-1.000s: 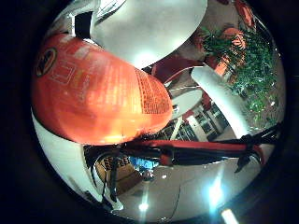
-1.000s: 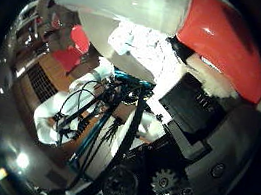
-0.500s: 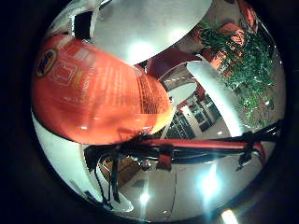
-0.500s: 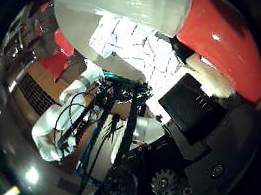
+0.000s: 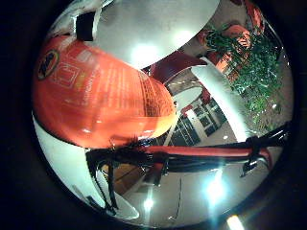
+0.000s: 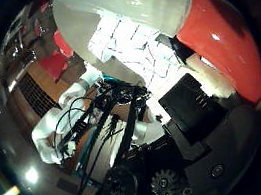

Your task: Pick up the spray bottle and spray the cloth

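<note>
The spray bottle fills much of the little finger side palm view, its orange label pressed close against the palm. Past it stand a white round table and green plants. In the thumb side palm view, the bottle's pale translucent body and red part run across the hand, whose black and geared parts curl around it, gripping the bottle. A white cloth with a dark grid pattern shows behind.
</note>
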